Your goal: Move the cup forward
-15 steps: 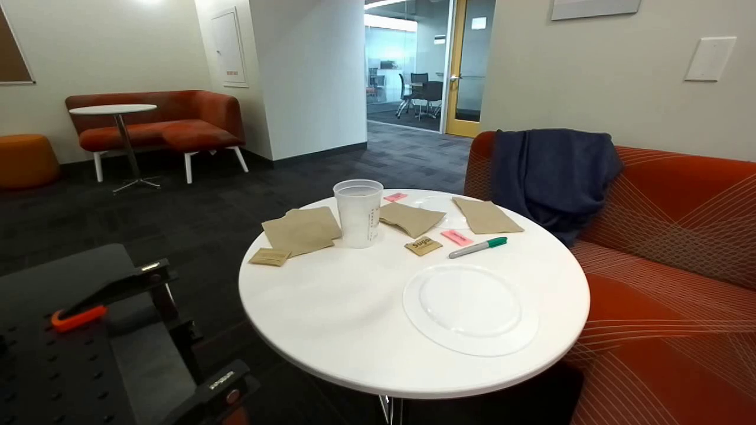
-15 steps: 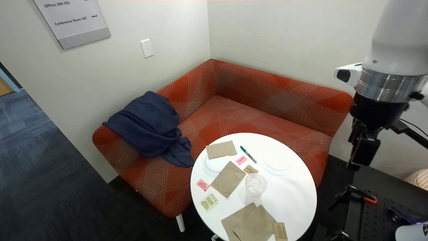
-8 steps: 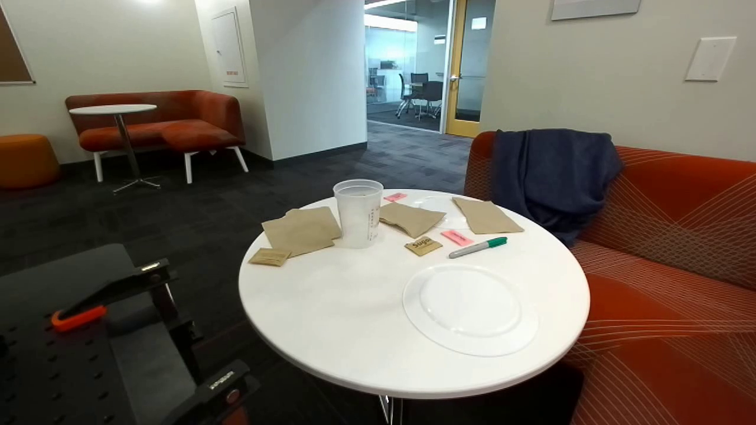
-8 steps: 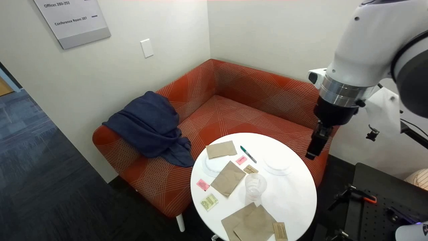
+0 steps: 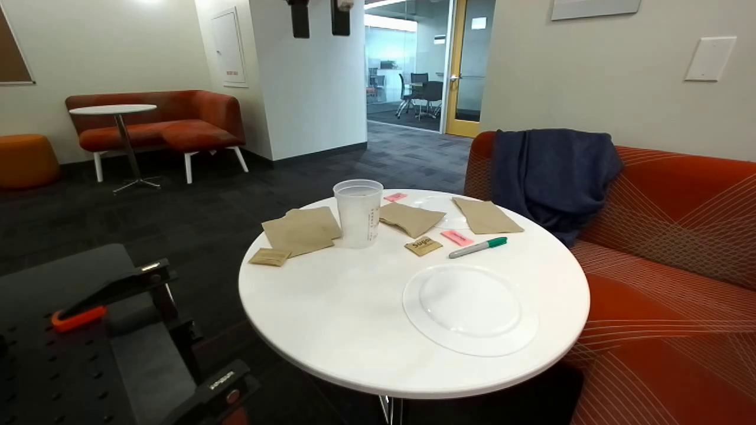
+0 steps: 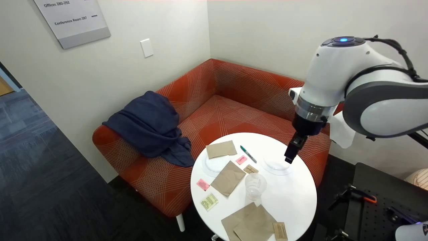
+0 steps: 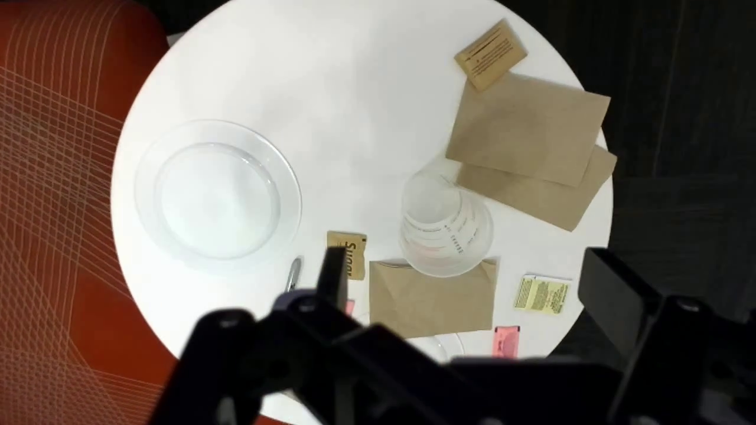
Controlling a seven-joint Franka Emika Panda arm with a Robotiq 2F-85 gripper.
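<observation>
The translucent whitish cup (image 5: 359, 217) stands upright on the round white table, beside a pair of brown napkins. It also shows in an exterior view (image 6: 255, 186) and in the wrist view (image 7: 447, 239), where its wide rim faces the camera. My gripper (image 7: 465, 260) is open and empty, its two black fingers spread wide. In the wrist view the cup lies between and beyond the fingers. In an exterior view the fingertips (image 5: 321, 29) hang at the top edge, well above the table. In an exterior view the gripper (image 6: 290, 157) appears over the table's right side, apart from the cup.
A clear round plate (image 5: 470, 308) lies on the table (image 5: 331, 330). Brown napkins (image 5: 304, 230), a sugar packet (image 5: 423, 245), a pink packet (image 5: 457, 237) and a green-capped marker (image 5: 478, 247) lie around the cup. A red sofa (image 6: 267, 110) with a dark blue cloth (image 6: 147, 125) borders the table.
The arm has swung left in an exterior view, from beside the table to above its right part. The fingertips have come into sight at the top of an exterior view. The cup has not moved.
</observation>
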